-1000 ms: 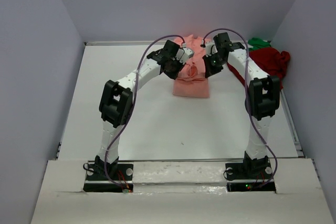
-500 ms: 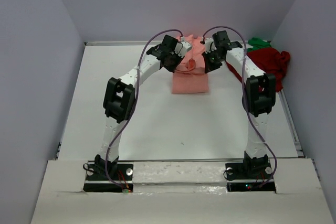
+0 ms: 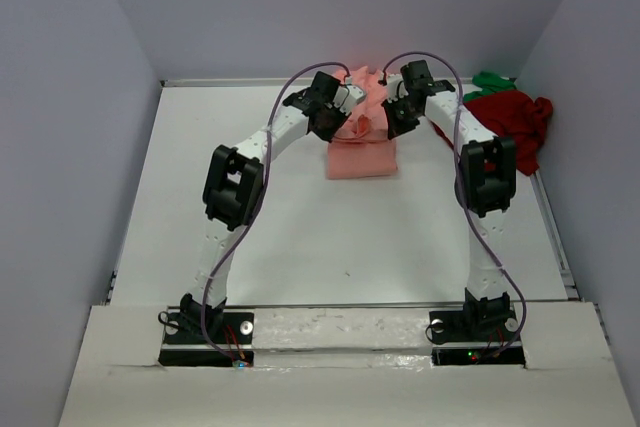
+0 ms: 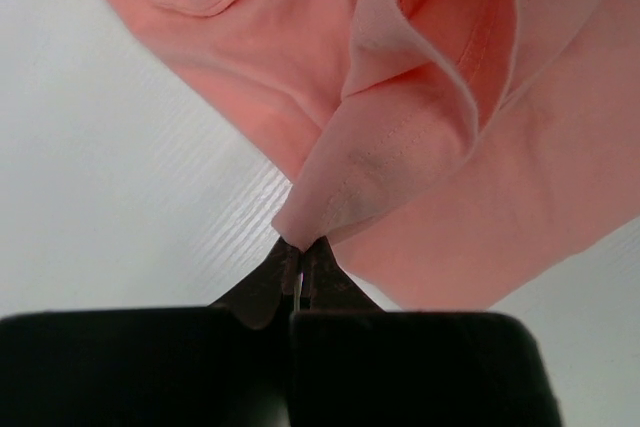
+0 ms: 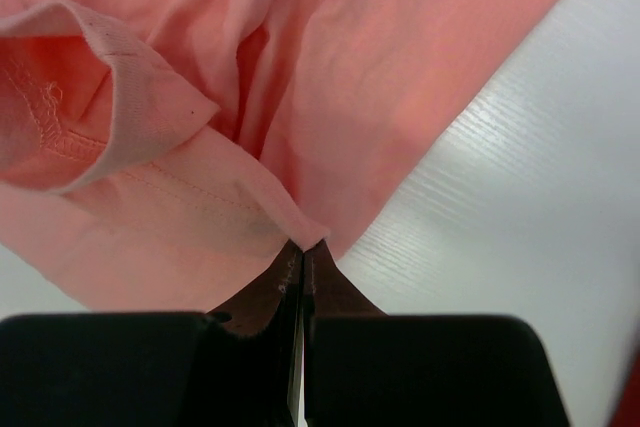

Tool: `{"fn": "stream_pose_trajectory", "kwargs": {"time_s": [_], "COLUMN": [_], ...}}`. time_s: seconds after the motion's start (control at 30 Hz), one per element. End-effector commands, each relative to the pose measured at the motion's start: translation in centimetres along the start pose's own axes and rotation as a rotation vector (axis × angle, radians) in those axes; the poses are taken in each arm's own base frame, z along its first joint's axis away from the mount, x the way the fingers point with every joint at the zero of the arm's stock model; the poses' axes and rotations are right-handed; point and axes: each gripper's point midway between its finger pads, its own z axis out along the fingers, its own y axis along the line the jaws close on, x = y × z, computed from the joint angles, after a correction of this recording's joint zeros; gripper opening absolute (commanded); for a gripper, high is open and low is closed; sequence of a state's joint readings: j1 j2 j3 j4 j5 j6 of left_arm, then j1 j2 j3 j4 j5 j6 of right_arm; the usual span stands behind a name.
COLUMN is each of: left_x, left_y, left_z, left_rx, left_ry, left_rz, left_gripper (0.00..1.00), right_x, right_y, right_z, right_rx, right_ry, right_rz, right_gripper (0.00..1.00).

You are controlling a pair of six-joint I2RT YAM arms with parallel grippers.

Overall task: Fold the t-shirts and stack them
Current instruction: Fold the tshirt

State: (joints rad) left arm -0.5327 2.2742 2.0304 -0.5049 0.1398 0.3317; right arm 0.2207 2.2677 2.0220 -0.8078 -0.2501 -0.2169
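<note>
salmon-pink shirt (image 3: 362,159), dark red shirt (image 3: 515,117), green shirt (image 3: 492,79)

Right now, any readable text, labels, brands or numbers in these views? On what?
None readable.
The salmon-pink t-shirt is plain in both wrist views: stitching only, no print or tag.
The dark red t-shirt and green t-shirt show no print from above.
Nothing legible on the left arm or right arm.

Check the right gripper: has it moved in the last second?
Yes. The right gripper has shifted left and toward the back wall, away from the dark red t-shirt.
</note>
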Motion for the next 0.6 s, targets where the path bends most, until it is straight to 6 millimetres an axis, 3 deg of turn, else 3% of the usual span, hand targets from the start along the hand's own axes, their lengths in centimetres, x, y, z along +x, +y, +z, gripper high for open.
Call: {"fn": "stream_pose_trajectory", "kwargs": {"time_s": [0.0, 0.33, 0.43, 0.47, 0.53, 0.57], "left_x": [-1.9, -3.2, -3.1, -3.1, -3.1, -2.9], "left_y": [1.4, 2.3, 2.6, 2.7, 2.9, 3.1], "left_z": [-0.5, -0.1, 0.0, 0.1, 0.2, 0.3], "left_rx": [-0.024, -0.044, -0.058, -0.065, -0.076, -0.083], "left_ry": [-0.052, -0.086, -0.090, -0.095, -0.097, -0.096], "left_rz": [0.001, -0.014, -0.018, -0.016, -0.018, -0.019], "left_gripper": [0.00, 0.00, 0.10, 0.18, 0.24, 0.29], "right_x": [-2.9, -3.4, -3.0, -2.9, -2.6, -2.6], "right_y": [-1.9, -3.3, -3.3, -3.3, -3.4, -3.3], "right_z": [-0.6, -0.4, -0.2, -0.1, 0.0, 0.1], "right_rx": [0.068, 0.140, 0.139, 0.141, 0.140, 0.135], "right_ry": [-0.086, -0.095, -0.086, -0.081, -0.074, -0.074], "right_rz": [-0.025, -0.023, -0.027, -0.031, -0.033, -0.036], "right_gripper": [0.00, 0.00, 0.00, 0.00, 0.08, 0.20]}}
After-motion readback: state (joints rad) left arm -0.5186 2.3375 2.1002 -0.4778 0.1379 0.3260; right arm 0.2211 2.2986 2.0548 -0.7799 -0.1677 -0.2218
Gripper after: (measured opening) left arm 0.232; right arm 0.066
